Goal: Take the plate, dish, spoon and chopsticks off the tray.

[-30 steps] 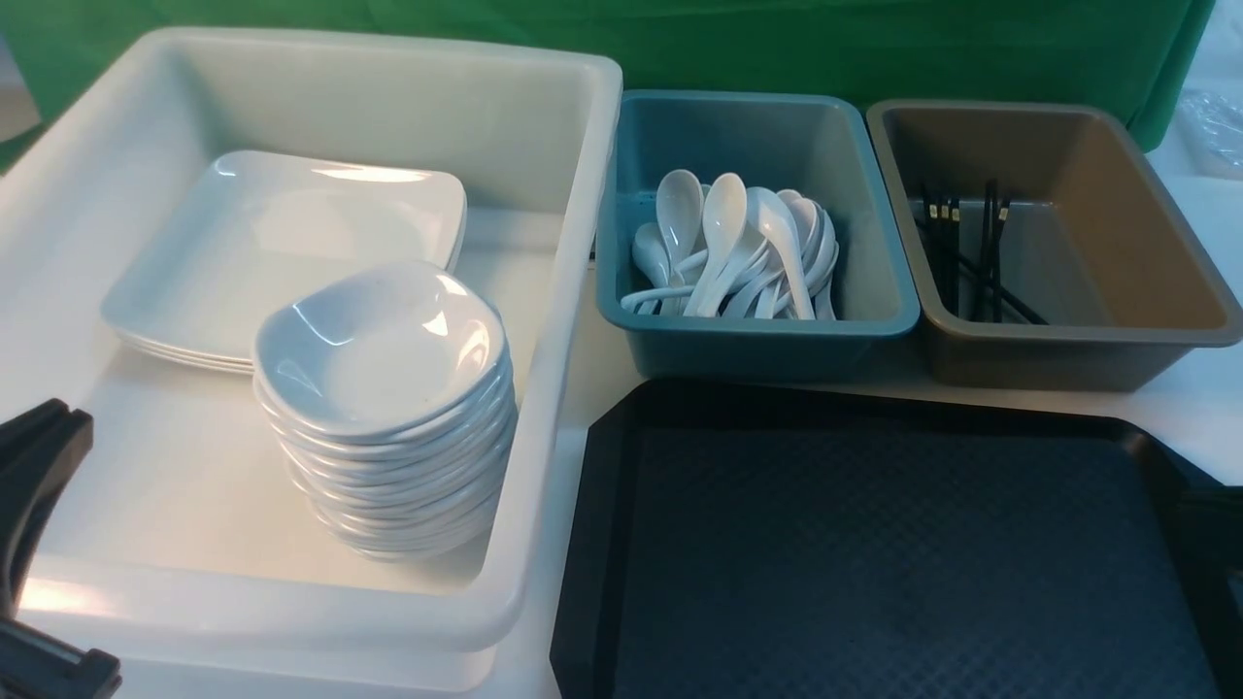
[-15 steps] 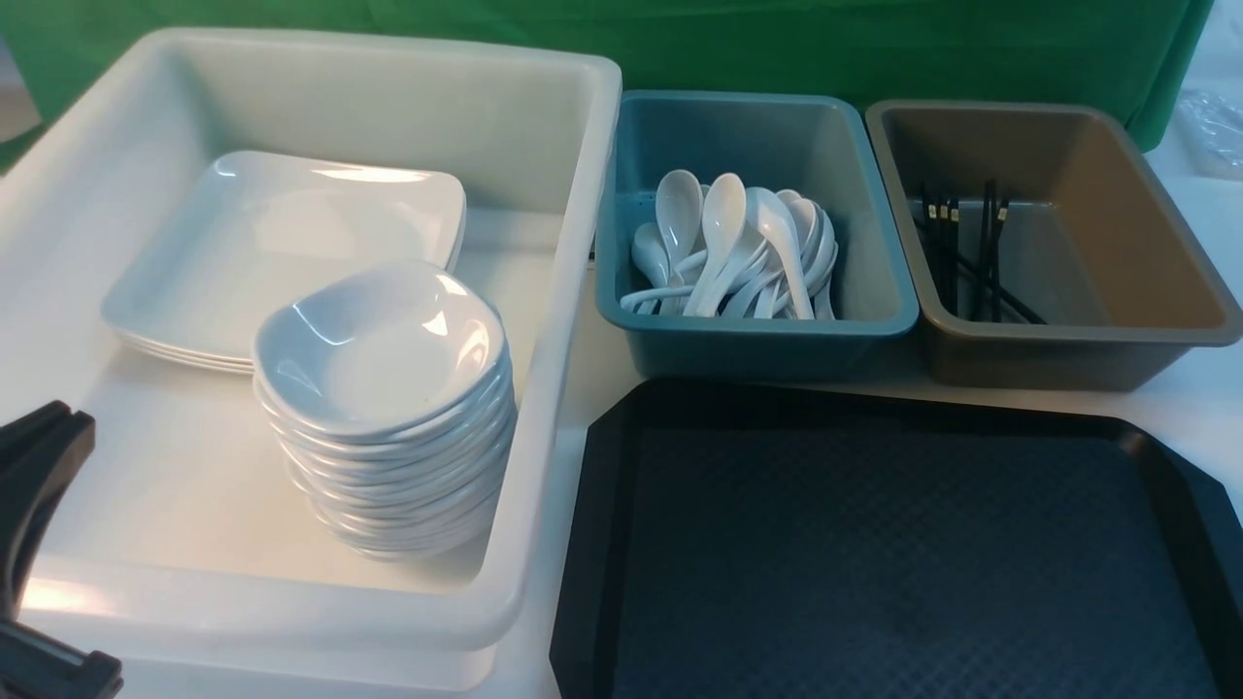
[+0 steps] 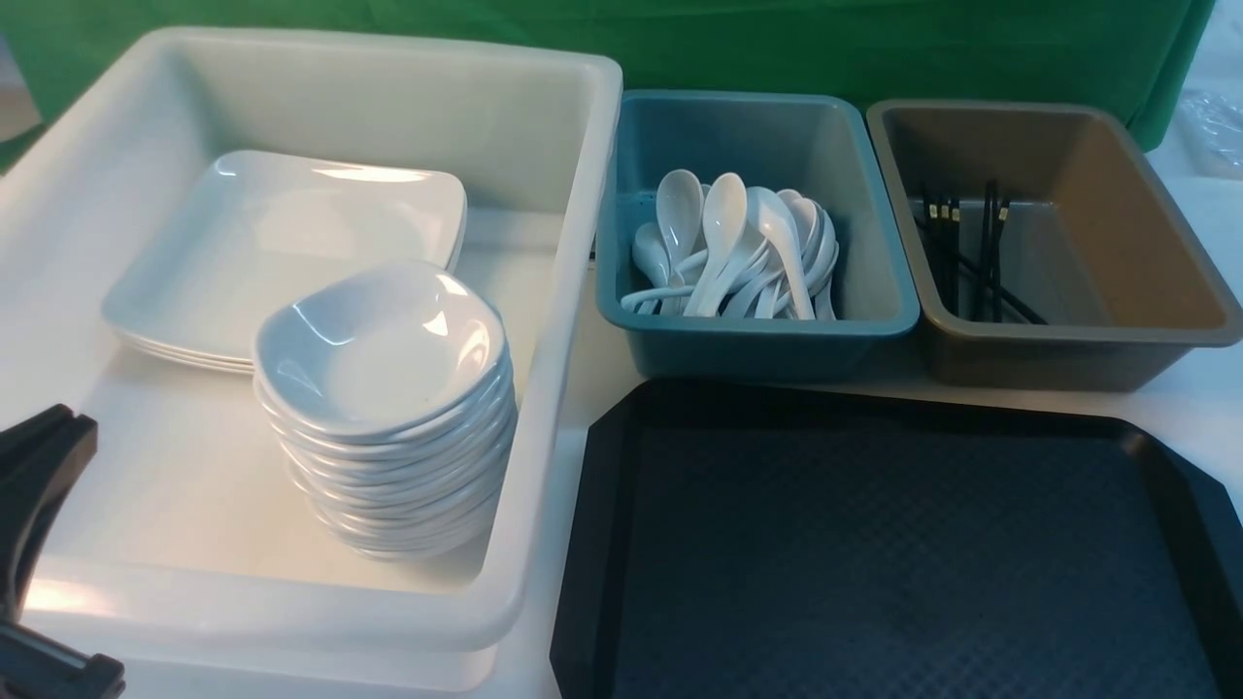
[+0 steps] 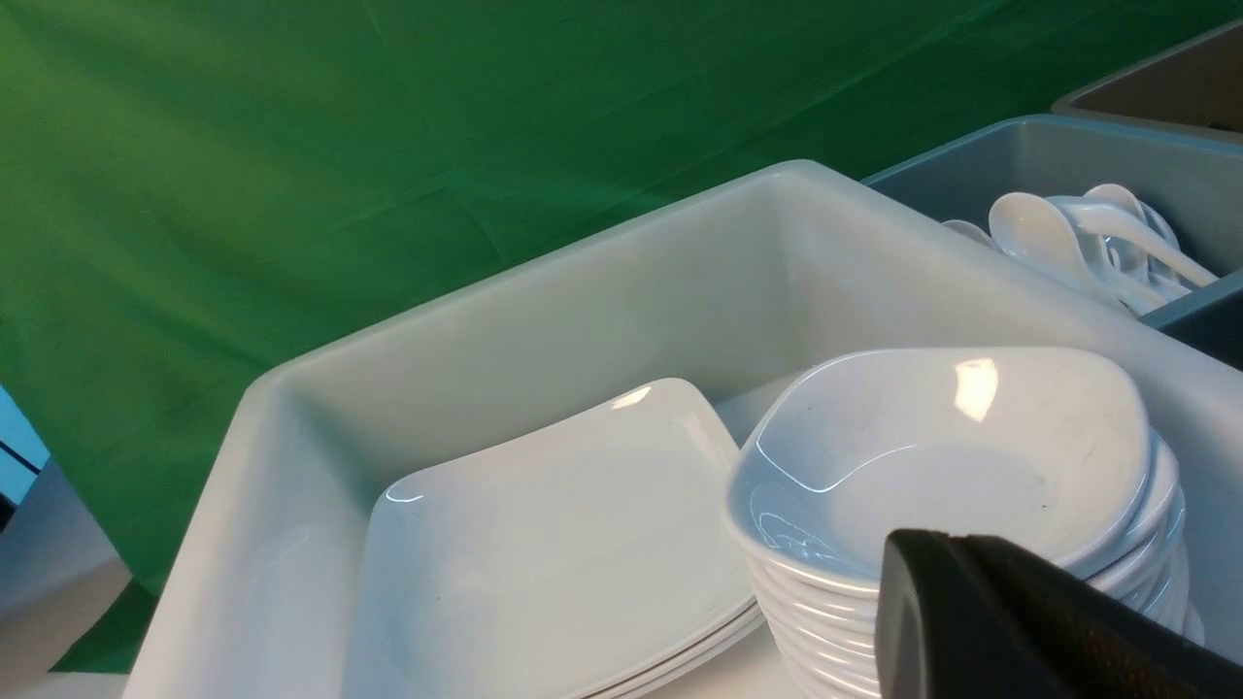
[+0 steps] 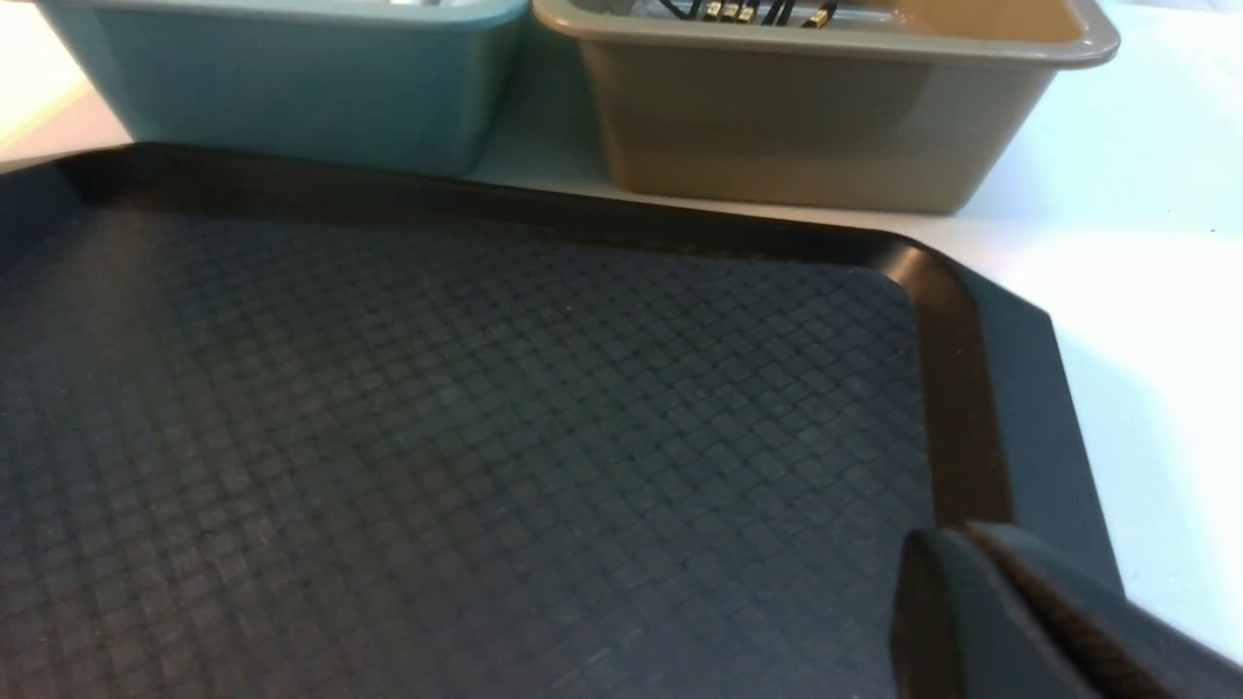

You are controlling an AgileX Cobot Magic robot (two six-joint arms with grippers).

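Observation:
The black tray (image 3: 874, 544) lies at the front right with nothing on its textured floor (image 5: 437, 408). A white square plate (image 3: 262, 243) tops a short stack in the white tub (image 3: 573, 291), and a small dish (image 3: 379, 340) tops a tall stack beside it. White spoons (image 3: 738, 243) lie in the teal bin. Black chopsticks (image 3: 971, 252) lie in the brown bin. My left gripper (image 3: 58, 422) is shut and empty at the tub's near left corner, close to the dish stack (image 4: 952, 456). My right gripper (image 5: 947, 539) is shut and empty over the tray's right rim; the front view does not show it.
The teal bin (image 3: 757, 335) and brown bin (image 3: 1058, 340) stand side by side just behind the tray. The tub fills the left half of the white table (image 3: 1194, 408). A green cloth (image 3: 777, 39) hangs behind everything.
The dark part of my right arm at the front view's right edge has slid out of that view. The left gripper has hardly moved.

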